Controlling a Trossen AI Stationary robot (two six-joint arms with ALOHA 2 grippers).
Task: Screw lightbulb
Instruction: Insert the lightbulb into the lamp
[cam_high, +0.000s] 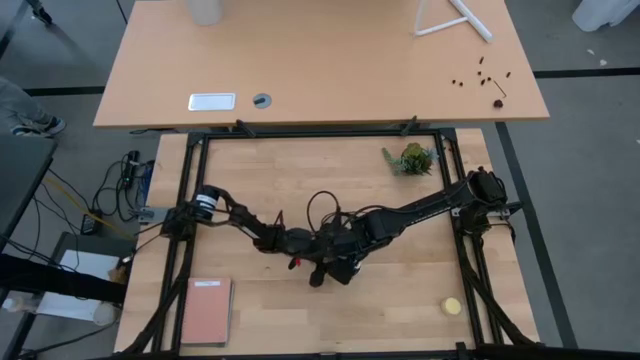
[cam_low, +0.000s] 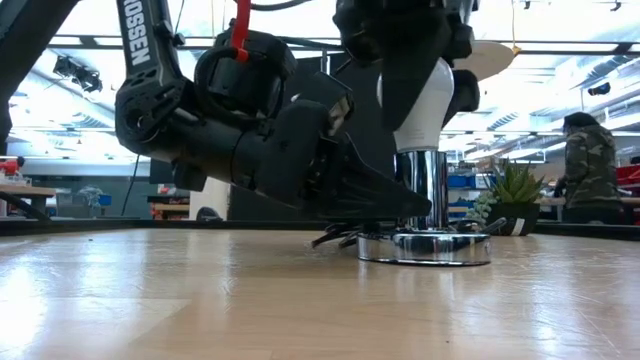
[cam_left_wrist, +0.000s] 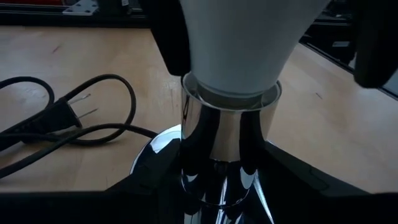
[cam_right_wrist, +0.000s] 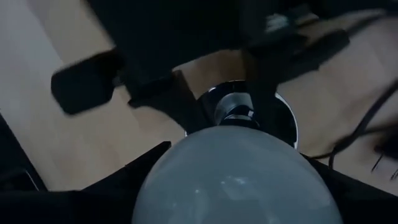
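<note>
The lightbulb (cam_low: 428, 100) is sitting with its neck down in the top of the shiny socket (cam_left_wrist: 227, 143), upright, so I'd say I'm in the middle of the screwing step. Going left to right: my left gripper (cam_low: 385, 205) is low on the table with its fingers closed round the socket's narrow stem, steadying it without squeezing tight as far as I can see. My right gripper (cam_low: 420, 55) comes down from above and has its fingers closed on the fat end of the bulb. Next move probably needs a straight twist while the left keeps the base from spinning; any tilt could cross the thread. The black cord and plug (cam_left_wrist: 59, 118) lie right beside the base and could snag. The little plant (cam_high: 412, 158) and yellow ball (cam_high: 452, 306) are well clear.
</note>
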